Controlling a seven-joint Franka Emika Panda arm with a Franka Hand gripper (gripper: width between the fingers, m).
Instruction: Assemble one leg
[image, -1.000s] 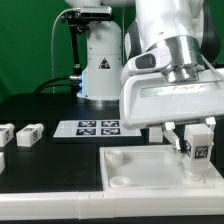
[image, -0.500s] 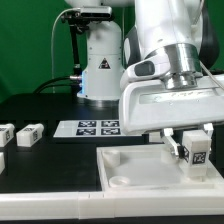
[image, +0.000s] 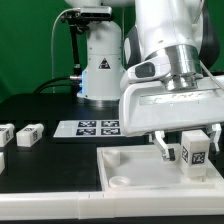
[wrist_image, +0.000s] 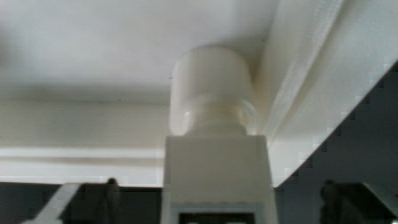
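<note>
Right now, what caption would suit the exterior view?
Robot arm's gripper releasing a tagged white leg on the white panel.

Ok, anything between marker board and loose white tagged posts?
No: bare black table between flat white marker board and nearest stubby white post, exterior view.

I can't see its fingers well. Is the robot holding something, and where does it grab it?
The gripper has released one leg, and is open around the sides of its square tagged body; its rounded end sits in the panel's corner.
</note>
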